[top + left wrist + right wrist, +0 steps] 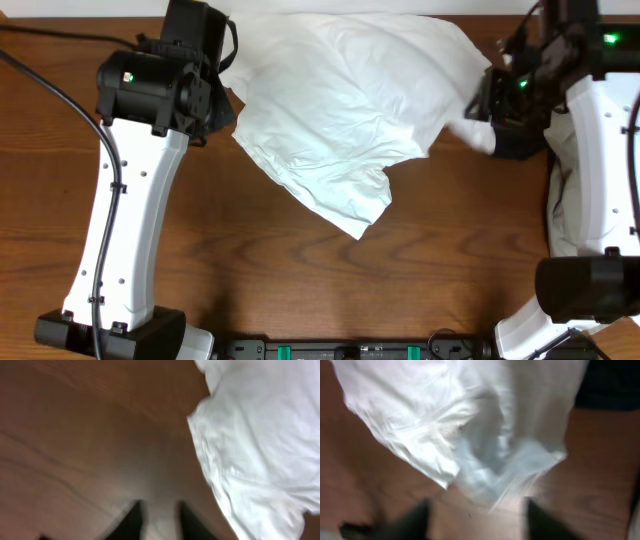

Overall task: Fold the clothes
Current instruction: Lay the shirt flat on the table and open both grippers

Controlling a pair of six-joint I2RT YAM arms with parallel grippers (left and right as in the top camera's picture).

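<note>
Plainly, the shirt (350, 110) lay crumpled at upper middle, the left gripper (160, 505) narrowly spread and the right gripper (477, 505) wide, both empty, so pinching two corners and pulling taut seemed wise

Overhead feed looks sharp and evenly lit from above on my end, but the white T-shirt (340, 100) is nearly blown out, and the arms drop soft shadows on the counter (300, 280). Both wrist cams are badly blurred; the left end effector (160, 525) and right end effector (480, 520) are just dark smudges.
</note>
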